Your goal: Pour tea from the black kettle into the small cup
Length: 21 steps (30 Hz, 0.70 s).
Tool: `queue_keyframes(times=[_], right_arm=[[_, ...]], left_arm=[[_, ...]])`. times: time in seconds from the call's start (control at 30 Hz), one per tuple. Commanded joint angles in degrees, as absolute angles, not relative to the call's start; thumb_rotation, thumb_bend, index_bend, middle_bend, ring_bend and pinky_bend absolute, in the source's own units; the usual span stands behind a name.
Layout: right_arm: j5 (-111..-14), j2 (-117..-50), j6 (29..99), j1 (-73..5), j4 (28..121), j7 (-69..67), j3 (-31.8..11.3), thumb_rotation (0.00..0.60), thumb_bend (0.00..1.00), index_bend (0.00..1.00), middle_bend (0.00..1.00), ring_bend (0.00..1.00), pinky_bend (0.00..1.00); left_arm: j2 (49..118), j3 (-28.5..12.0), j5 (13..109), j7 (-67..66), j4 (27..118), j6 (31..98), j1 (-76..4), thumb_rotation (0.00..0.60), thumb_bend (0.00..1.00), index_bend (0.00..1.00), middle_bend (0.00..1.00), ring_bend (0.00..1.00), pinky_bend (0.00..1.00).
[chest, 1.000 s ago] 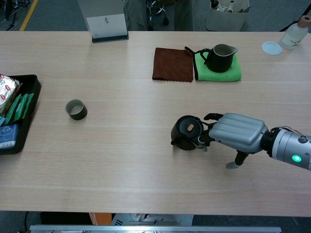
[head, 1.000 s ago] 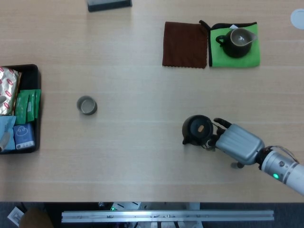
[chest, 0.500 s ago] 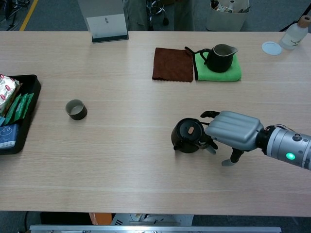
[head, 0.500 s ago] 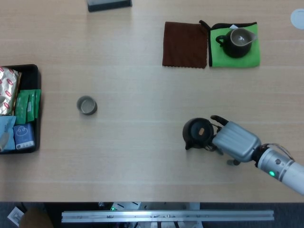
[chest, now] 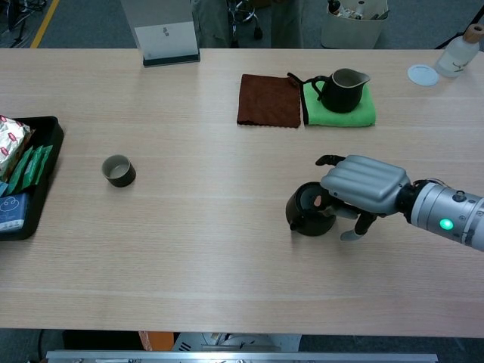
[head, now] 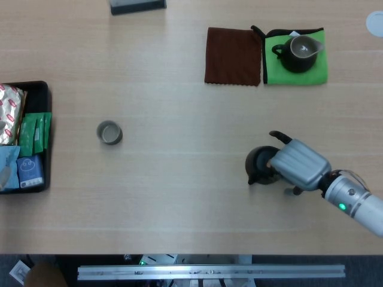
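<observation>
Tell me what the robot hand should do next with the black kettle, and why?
Probably lift the kettle and carry it left. The right hand covers it, seemingly gripping, and the small cup stands far away across the table.

Light wood table (chest: 227, 249); grey floor (chest: 91, 23) beyond far edge; even, diffuse light.

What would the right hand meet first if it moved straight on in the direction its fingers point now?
The right hand points leftward across the table and already covers the black kettle, so the kettle comes first. Whether the fingers grip it cannot be told. The small cup lies much farther left.
</observation>
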<state>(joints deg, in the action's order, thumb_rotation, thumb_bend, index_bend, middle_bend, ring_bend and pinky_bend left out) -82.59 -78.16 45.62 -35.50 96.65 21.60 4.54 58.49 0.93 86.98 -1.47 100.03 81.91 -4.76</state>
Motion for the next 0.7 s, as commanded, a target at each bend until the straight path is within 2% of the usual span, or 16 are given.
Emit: queue_keyframes(times=[0.03,0.7], right_arm=[[-82.24,-77.71,46.06,-35.53,96.53,20.6,4.07,0.6,0.0,0.94,0.91,0.83,0.1],[-81.02,-73.85,47.73,-34.64,96.24,11.52,2.98,0.6,0.0,1.0,0.96,0.87,0.12]], left_arm=[[58.45,0.95,87.08,-1.5,100.1,81.92,-4.77,0.6,0.27,0.19,0.09,0.08,0.06],[58.76,0.78,87.07,-3.5,102.02,81.13,-5.46,0.6,0.27,0.19,0.09,0.08,0.06]])
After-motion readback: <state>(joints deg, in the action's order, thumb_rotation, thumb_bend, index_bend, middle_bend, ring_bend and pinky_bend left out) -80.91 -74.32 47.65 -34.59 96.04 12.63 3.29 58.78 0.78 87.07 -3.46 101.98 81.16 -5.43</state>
